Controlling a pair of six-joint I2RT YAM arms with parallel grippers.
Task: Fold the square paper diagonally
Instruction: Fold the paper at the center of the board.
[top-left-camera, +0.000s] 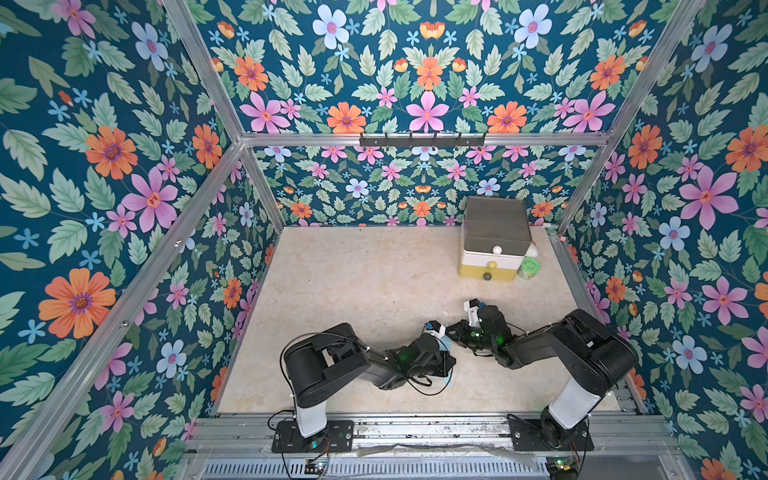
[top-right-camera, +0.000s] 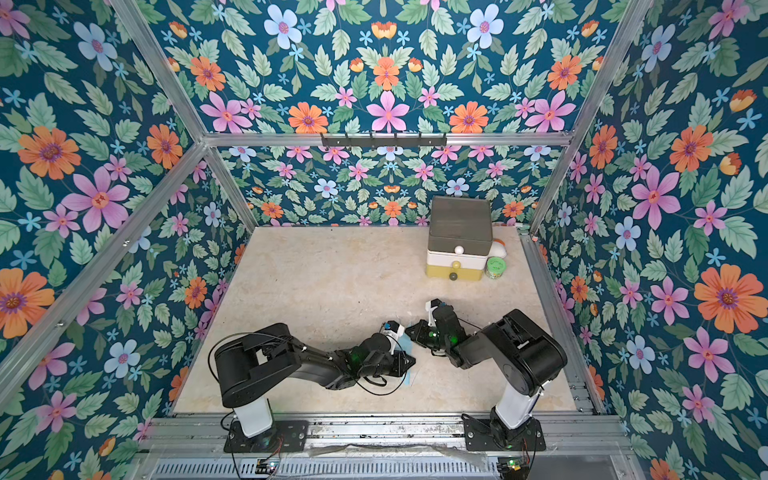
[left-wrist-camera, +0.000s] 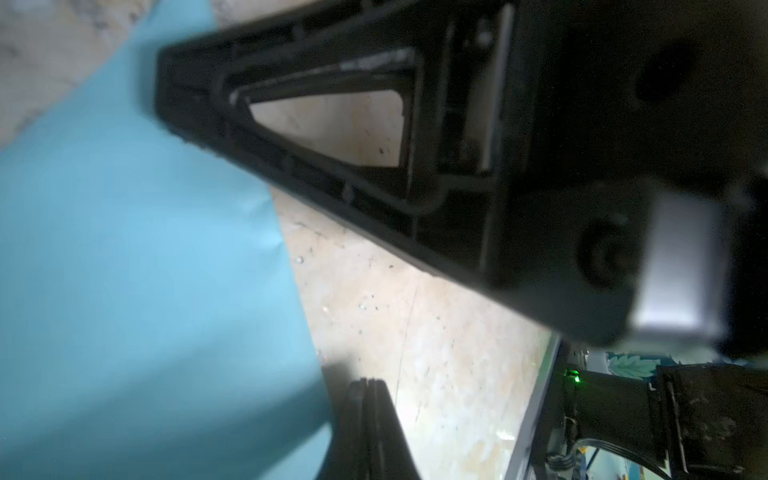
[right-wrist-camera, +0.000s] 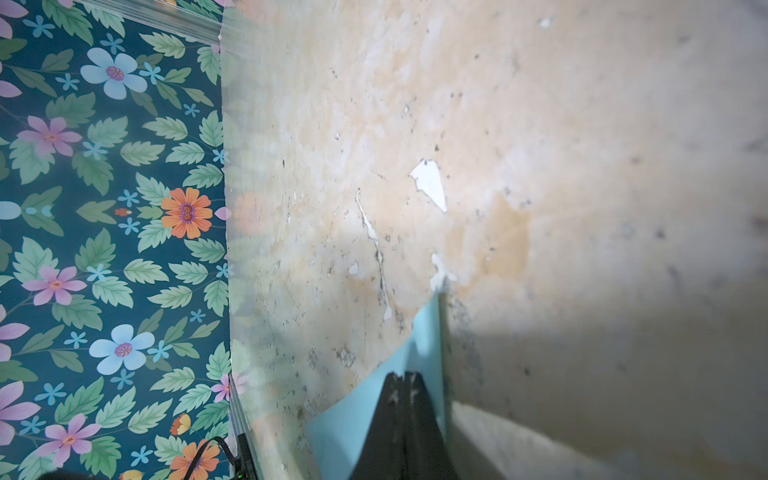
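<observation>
Though largely hidden from above, paper (right-wrist-camera: 358, 419) sits 5 o'clock of table (top-left-camera: 353, 291) centre, corner raised, pointing beyond right gripper (right-wrist-camera: 405, 380) clamped on it; left gripper (left-wrist-camera: 365, 386) closed at its edge; axis indiscernible.

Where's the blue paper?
In both top views the square paper sits front-centre on the table, mostly hidden under the left end effector and right end effector.

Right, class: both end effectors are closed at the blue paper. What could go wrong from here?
The right end effector grips the paper only near a corner, so it may slip or tear. The left end effector sits at the paper's edge, so the corners may end up misaligned.
</observation>
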